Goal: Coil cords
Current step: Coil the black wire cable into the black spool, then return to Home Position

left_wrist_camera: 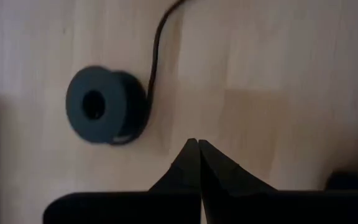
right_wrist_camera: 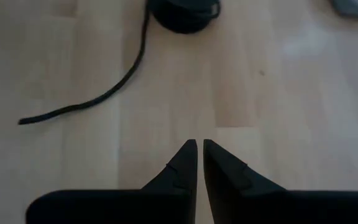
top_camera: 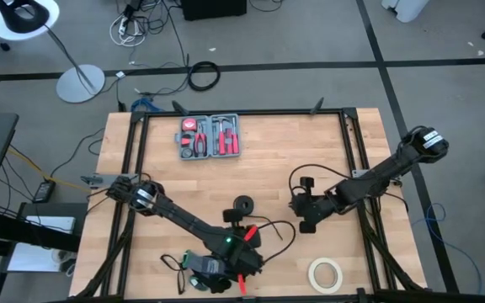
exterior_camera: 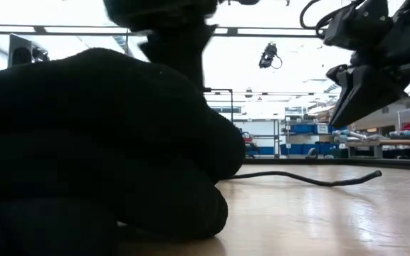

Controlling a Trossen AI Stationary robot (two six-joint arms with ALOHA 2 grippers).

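bare wood mid-table, cord (top_camera: 244,206) coil and tool case (top_camera: 209,137) obstructing

1 coiled cord (top_camera: 244,207), 1 tape roll (top_camera: 326,273), 1 tool case (top_camera: 209,136), 2 robot arms.

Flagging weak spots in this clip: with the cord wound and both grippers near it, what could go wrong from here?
1. The cord sits as a small coil with its tail trailing loose across the table; nothing holds it, so it may unwind.
2. The left gripper, shut and empty, hovers close beside the coil; a sweep could knock it.
3. The right gripper, nearly closed, could drag the tail.
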